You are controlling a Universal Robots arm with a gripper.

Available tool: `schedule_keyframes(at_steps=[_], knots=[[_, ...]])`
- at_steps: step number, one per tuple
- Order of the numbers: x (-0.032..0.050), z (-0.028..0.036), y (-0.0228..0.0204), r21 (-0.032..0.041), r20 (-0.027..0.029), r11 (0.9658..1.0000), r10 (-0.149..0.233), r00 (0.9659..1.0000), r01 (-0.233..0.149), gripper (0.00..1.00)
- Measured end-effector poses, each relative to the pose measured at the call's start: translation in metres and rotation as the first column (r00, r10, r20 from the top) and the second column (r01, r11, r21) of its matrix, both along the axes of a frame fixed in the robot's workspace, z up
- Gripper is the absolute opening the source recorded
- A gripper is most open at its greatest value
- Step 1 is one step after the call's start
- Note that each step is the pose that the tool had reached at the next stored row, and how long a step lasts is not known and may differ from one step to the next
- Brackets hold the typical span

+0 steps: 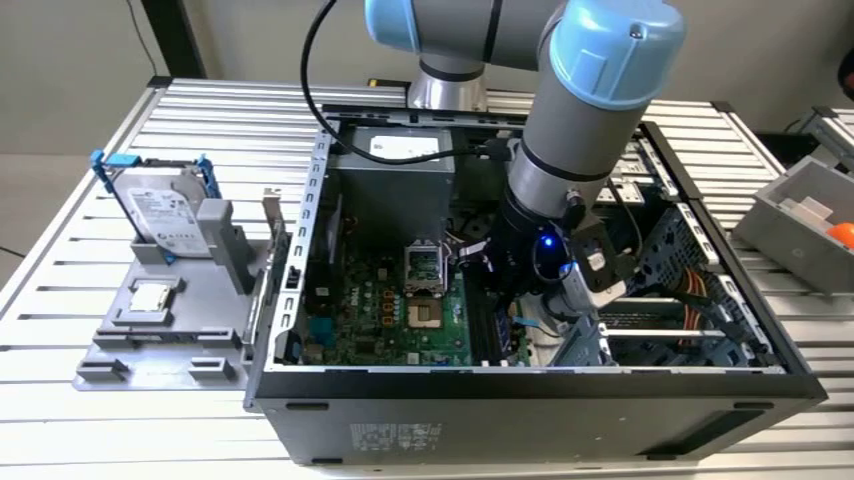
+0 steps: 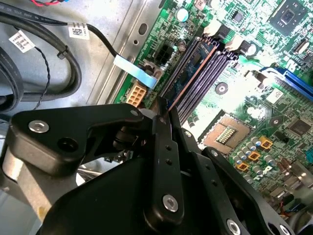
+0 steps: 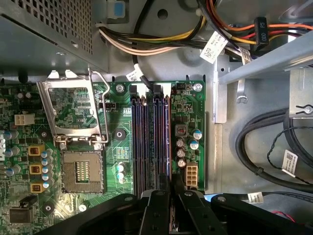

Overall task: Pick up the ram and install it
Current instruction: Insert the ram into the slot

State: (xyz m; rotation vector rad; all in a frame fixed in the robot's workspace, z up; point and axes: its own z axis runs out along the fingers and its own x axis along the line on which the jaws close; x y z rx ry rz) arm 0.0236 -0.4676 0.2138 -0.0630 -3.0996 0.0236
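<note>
In the exterior view, at the exterior view's left, a silver boxy hard drive in a blue frame (image 1: 167, 205) stands upright in a grey plastic holder block (image 1: 200, 345) on the slatted metal table (image 1: 80, 430); a small square silver processor chip (image 1: 154, 296) lies flat on the same block, just in front of the drive. Next comes the open black computer case (image 1: 534, 410), lying on its side, with the green motherboard (image 1: 380, 315) on its floor and the empty processor socket (image 1: 424, 265) near the board's middle. The grey and light-blue robot arm (image 1: 587, 120) reaches down into the case to the right of that socket; its black gripper (image 1: 514, 300) is low over the strip of memory slots. At the far right a grey bin (image 1: 794, 215) sits on the table, well apart from the case.

In both wrist views the ram (image 3: 168, 142) (image 2: 192, 76), a long thin board seen edge-on, stands upright in the line of dark memory slots (image 3: 146, 142), at the slot nearest the row of small capacitors (image 3: 182, 152); whether it is pressed fully home I cannot tell. The gripper (image 3: 171, 188) (image 2: 164, 111) has its two black fingers (image 3: 157, 205) drawn together on the near end of that board, pinching its thin edge; a white connector (image 3: 191, 174) sits just beside them.
</note>
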Motion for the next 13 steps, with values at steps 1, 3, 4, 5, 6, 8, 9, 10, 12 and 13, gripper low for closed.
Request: schedule_keyframes(at_steps=[1, 3, 4, 5, 6, 8, 9, 10, 12, 13], knots=[[0.0000, 0.0000, 0.0000, 0.0000, 0.0000, 1.0000, 0.000, 1.0000, 0.000, 0.00], [0.0000, 0.0000, 0.0000, 0.0000, 0.0000, 1.0000, 0.000, 1.0000, 0.000, 0.00], [0.0000, 0.0000, 0.0000, -0.0001, 0.0000, 1.0000, 0.000, 1.0000, 0.000, 0.00], [0.0000, 0.0000, 0.0000, -0.0001, 0.0000, 1.0000, 0.000, 1.0000, 0.000, 0.00], [-0.0001, 0.0000, 0.0000, 0.0000, 0.0001, 1.0000, 0.000, 1.0000, 0.000, 0.00], [-0.0001, -0.0004, 0.0000, -0.0003, -0.0001, 1.0000, 0.000, 1.0000, 0.000, 0.00], [-0.0001, -0.0008, 0.0000, -0.0003, 0.0000, 1.0000, 0.000, 1.0000, 0.000, 0.00], [-0.0001, -0.0016, -0.0001, -0.0005, 0.0007, 1.0000, 0.000, 1.0000, 0.000, 0.00], [-0.0002, -0.0031, -0.0004, -0.0001, 0.0015, 1.0000, 0.000, 1.0000, 0.000, 0.00], [-0.0001, -0.0031, -0.0004, -0.0001, 0.0015, 1.0000, 0.000, 1.0000, 0.000, 0.00]])
